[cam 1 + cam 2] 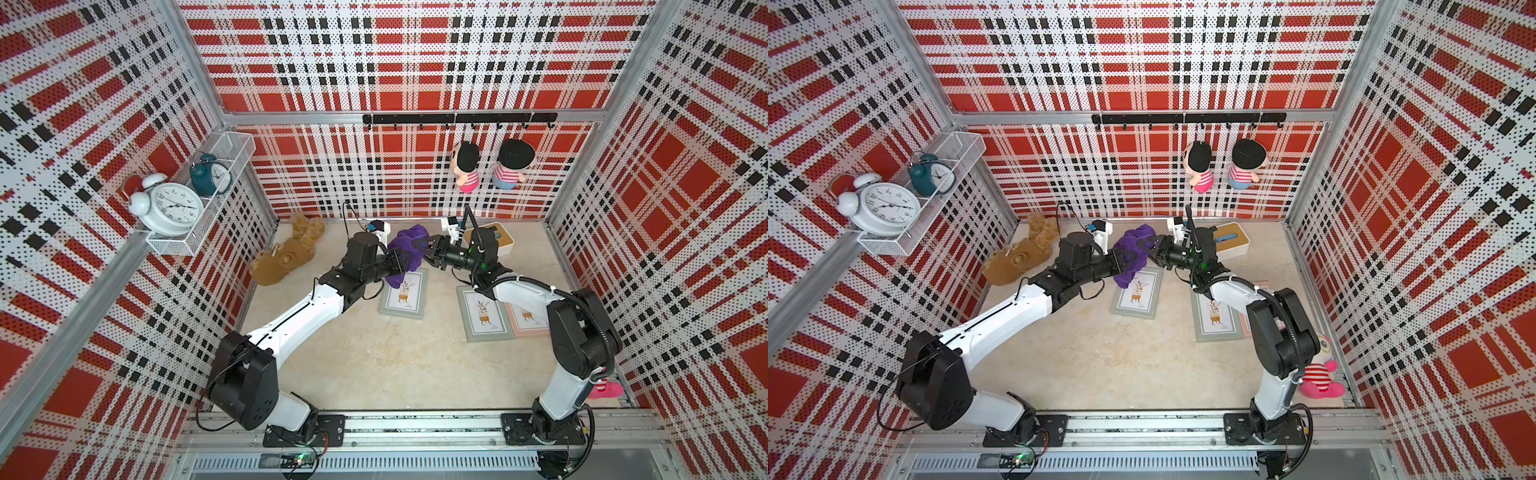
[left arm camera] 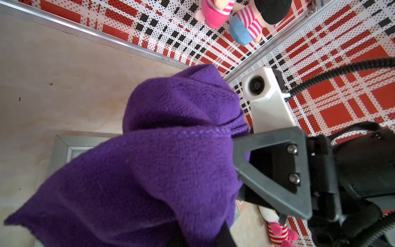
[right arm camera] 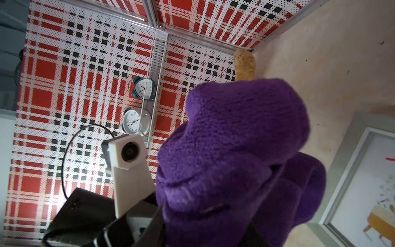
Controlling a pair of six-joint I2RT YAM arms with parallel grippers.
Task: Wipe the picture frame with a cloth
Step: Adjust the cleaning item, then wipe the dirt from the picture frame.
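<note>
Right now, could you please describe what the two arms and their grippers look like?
The left arm and right arm have white links with bulky black joints. The left gripper and right gripper are black with dark grey triangular fingers, each carrying a white camera block. A ribbed black hose runs along the right arm; a thin black cable loops by the left.

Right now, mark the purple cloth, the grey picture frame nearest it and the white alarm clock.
purple cloth (image 1: 405,240): in a top view, on its bunched upper fold.
grey picture frame (image 1: 403,301): in a top view, on the plant print inside it.
white alarm clock (image 1: 174,206): in a top view, on its dial.
</note>
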